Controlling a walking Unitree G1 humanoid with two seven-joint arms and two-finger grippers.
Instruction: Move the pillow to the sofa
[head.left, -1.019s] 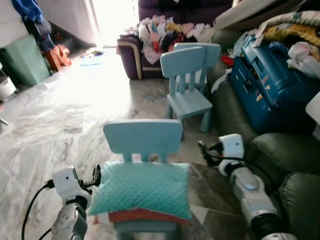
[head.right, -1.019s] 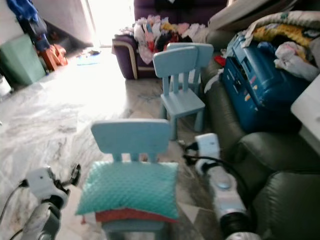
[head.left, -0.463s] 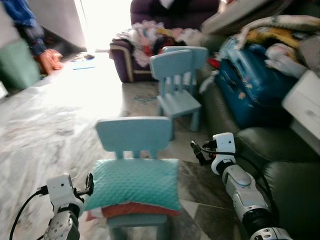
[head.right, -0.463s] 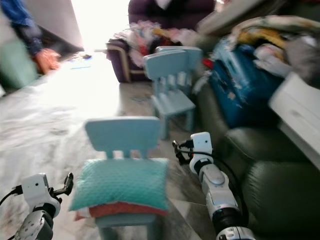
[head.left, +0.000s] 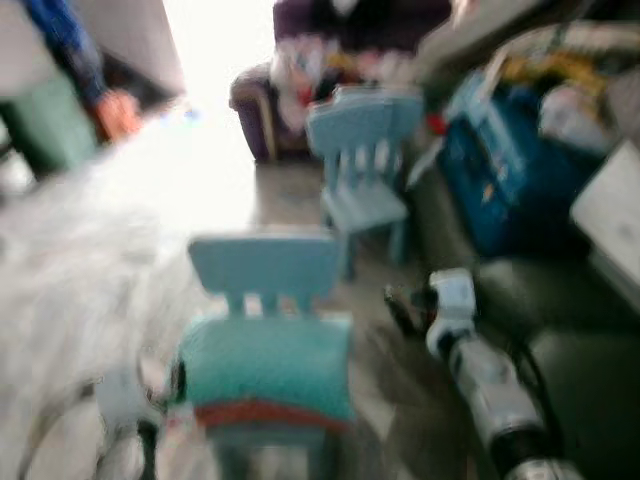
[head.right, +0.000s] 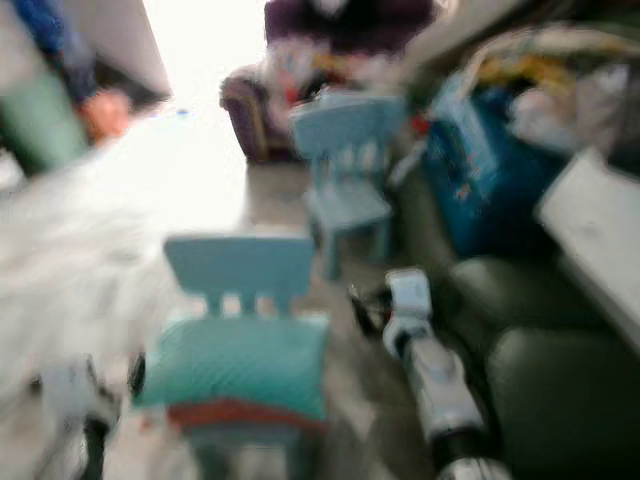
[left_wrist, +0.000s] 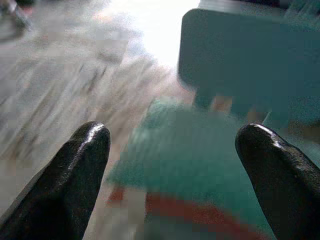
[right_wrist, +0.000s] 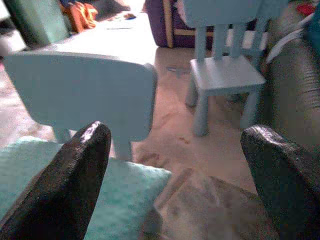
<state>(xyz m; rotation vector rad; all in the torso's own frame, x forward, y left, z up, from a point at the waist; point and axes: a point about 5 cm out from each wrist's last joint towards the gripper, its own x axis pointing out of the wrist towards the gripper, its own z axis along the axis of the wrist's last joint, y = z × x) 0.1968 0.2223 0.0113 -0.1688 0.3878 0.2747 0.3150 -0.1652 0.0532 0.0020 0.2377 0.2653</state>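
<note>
- The left gripper (left_wrist: 170, 165) hovers just off the near left corner of the small light-blue chair (head.left: 262, 270), its two black fingers (left_wrist: 75, 170) spread wide apart and holding nothing
- The teal pillow (head.left: 265, 365) lies flat on that chair's seat, on top of a red cushion (head.left: 260, 412) whose edge peeks out under its front; the left gripper's fingers frame the pillow's near corner without touching it
- The right gripper (right_wrist: 175, 170) hangs beside the chair's right side, above the marble floor (head.left: 120, 230), its fingers (right_wrist: 75, 170) also wide open and empty; the pillow's right corner and the chair's backrest lie between them in the right wrist view
- The dark green sofa (head.left: 580, 340) runs along the right of the chair, close to the right arm
- Farther along the sofa from the chair sits a blue suitcase (head.left: 510, 170) with heaped fabric on top of it
- Beyond the chair stands a second light-blue chair (head.left: 362, 160)
- Past that one, a purple armchair (head.left: 300, 90) is piled with clothes; both head views are heavily blurred
</note>
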